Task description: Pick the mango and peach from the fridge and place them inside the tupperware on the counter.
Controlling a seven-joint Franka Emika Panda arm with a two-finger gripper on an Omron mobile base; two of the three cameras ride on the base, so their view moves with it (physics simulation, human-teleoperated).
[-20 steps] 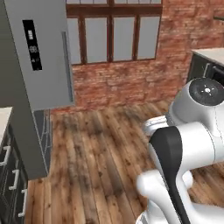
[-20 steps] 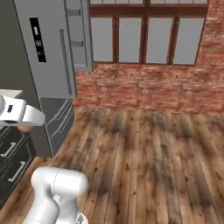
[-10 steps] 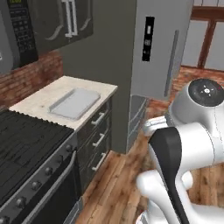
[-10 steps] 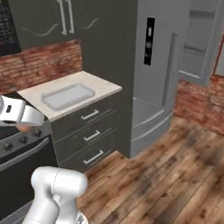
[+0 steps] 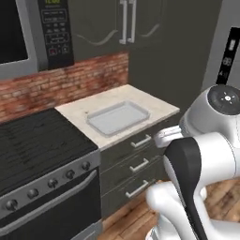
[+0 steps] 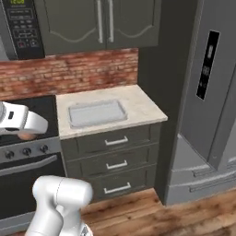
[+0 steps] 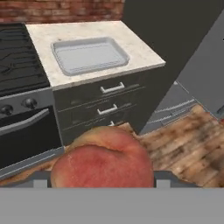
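Observation:
In the hand view my gripper (image 7: 103,175) is shut on the peach (image 7: 105,159), a pinkish-red and orange fruit that sits low in the middle of the picture. In the right base view the gripper (image 6: 26,134) hangs at the far left, in front of the stove, with the peach (image 6: 26,136) under the white hand. The tupperware (image 5: 117,117) (image 6: 97,113) (image 7: 89,54) lies with nothing in it on the beige counter (image 6: 143,108) (image 7: 140,54), well ahead of the hand. The grey fridge (image 6: 207,92) stands to the right. The mango is out of view.
A black stove (image 5: 37,150) (image 7: 17,57) adjoins the counter on the left, with a microwave (image 5: 28,33) above it. Dark grey drawers (image 6: 113,161) sit under the counter and upper cabinets (image 6: 101,23) above it. Wood floor (image 7: 188,148) spreads before the fridge.
The base has turned and driven: both base views swung from the brick wall, windows and floor to the counter, stove and tupperware. The arm's pose looks the same.

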